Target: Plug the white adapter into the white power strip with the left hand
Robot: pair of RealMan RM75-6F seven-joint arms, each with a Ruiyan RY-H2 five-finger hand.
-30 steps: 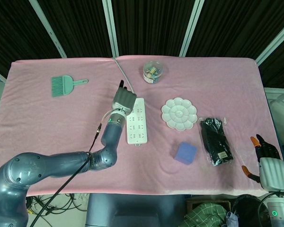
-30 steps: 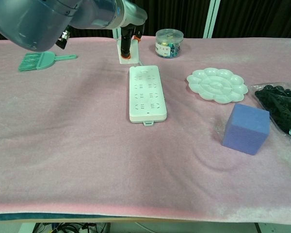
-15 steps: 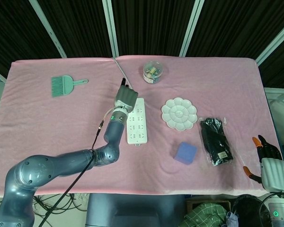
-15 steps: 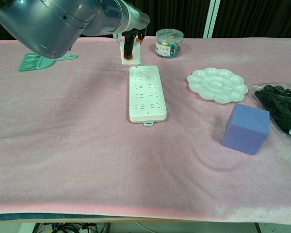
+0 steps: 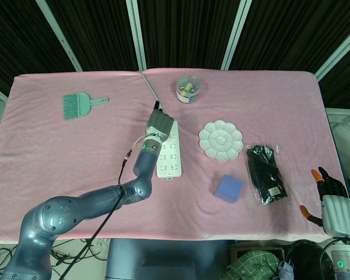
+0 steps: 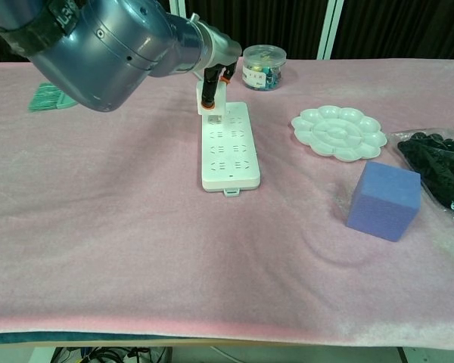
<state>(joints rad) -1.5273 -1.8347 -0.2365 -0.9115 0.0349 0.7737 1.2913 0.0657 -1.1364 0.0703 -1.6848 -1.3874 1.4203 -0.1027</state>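
The white adapter (image 6: 211,99), a small blocky plastic plug, was pinched in the fingers of the left robot hand (image 5: 160,122) and held upright over the far end of the white power strip (image 6: 228,146), its lower edge at or just above the strip's top face; whether it touched could not be told. The strip was a flat, rounded-corner plastic bar with rows of sockets, lying lengthwise on the pink cloth-covered bench (image 6: 136,249), with a pale cable (image 5: 148,86) running from its far end toward the back edge. In the head view the grey back of the left robot hand covered that end of the strip. The right robot hand (image 5: 333,205) sat off the bench's right front corner, white-shelled with dark, orange-tipped fingers apart and holding nothing. To the right of the strip lay a white flower-shaped paint palette (image 6: 338,132), a blue foam-like cube (image 6: 384,200) and a black bundle in clear wrap (image 5: 267,173). A clear round jar of small items (image 6: 264,66) stood near the back, and a green hand brush (image 5: 80,105) lay far left.
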